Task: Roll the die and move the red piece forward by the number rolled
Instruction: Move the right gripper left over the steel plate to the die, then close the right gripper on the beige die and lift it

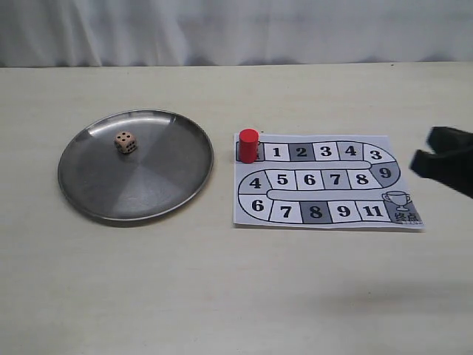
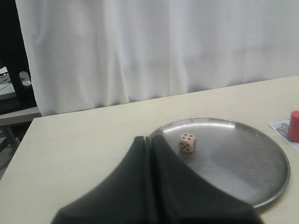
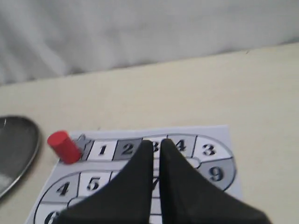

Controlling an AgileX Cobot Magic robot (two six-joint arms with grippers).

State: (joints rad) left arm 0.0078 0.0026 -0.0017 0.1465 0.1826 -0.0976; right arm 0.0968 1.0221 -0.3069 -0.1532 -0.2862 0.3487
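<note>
Pale table [image 1: 222,296], white curtain [image 1: 222,29] beyond. The tan, dark-pipped die [image 1: 125,142] lies in the plate [image 1: 89,192] at left; the glossy red piece [image 1: 249,144] stands on the board [image 1: 325,216], at its far-left corner. My left gripper [image 2: 149,140] and right gripper [image 3: 156,142] are both shut.

Pale cream counter [image 1: 222,296] bearing a round metal plate [image 1: 148,185] at left and, just beside it at right, a printed paper game board [image 1: 332,177] with numbered squares.

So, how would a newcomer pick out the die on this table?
In the exterior view, find the round metal plate left of the numbered paper board. The die lies in it, off-centre: a small tan cube with dark pips, the only thing on the plate.
</note>
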